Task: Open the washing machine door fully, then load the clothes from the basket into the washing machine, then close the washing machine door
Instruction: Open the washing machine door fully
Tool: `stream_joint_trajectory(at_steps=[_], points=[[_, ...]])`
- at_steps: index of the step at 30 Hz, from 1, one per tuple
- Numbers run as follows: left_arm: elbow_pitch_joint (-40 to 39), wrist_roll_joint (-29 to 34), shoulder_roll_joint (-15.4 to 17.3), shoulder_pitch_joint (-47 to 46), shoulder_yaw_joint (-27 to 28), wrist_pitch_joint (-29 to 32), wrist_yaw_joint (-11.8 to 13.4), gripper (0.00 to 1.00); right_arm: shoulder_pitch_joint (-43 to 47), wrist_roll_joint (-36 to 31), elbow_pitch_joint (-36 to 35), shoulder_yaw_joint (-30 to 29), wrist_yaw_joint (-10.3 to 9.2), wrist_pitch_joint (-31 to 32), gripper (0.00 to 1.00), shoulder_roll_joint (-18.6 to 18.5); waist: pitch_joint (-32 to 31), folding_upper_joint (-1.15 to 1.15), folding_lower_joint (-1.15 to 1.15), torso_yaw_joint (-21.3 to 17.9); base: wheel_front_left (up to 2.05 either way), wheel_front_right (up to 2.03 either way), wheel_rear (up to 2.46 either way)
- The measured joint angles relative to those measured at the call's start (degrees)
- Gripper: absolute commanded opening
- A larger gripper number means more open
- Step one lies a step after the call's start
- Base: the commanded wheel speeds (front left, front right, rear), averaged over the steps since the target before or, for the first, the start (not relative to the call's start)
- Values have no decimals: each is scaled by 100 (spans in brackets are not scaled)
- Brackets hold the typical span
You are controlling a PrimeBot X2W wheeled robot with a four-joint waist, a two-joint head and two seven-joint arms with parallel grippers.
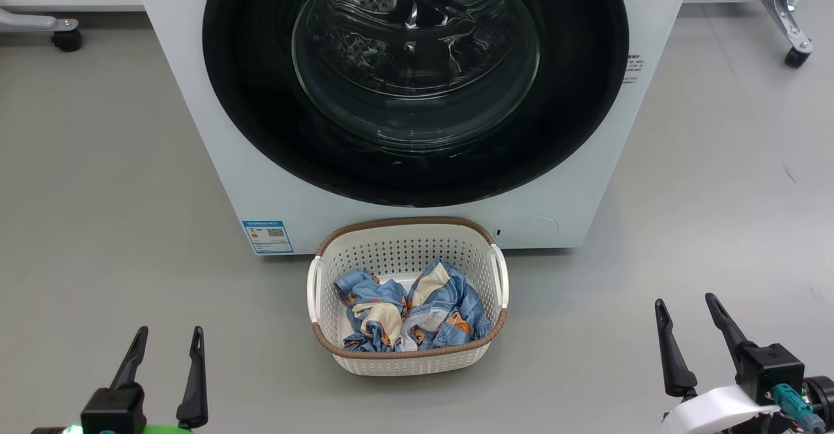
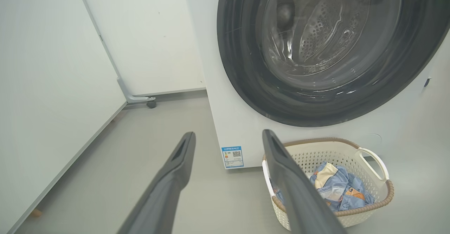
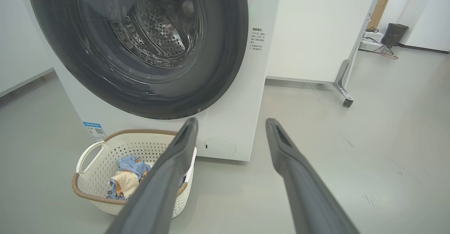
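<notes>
**A:** Where does everything stand?

**B:** The large round door with its glossy black rim and bulging glass [image 1: 417, 160] is shut against the big white front-loading washing machine [image 1: 215, 160]. The small cream perforated plastic basket with a brown woven rim [image 1: 404, 251] stands on the floor just in front. The light-blue printed clothes [image 1: 410, 313] are bunched inside it. The left gripper [image 1: 169, 331] and right gripper [image 1: 685, 300] hover low on either side, fingers spread and empty.

**A:** So the door comes first. How?

**B:** I'd hook one finger behind the rim on the side opposite the hinge. Then pull along the door's arc, all the way round, keeping clear of the basket.

**A:** Which side is that?

**B:** I can't tell. No handle or hinge shows, the head view cuts off the door's top, and reflections blur the drum.
</notes>
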Motion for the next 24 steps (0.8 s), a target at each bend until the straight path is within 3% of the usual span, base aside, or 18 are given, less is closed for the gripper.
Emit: stream_joint_trajectory(at_steps=[24], points=[[-165,-30,-78,-24,178,0,-54,100,1,-43,-5,-65,47,0,100,89,127,0,0,2,70,70,-141]])
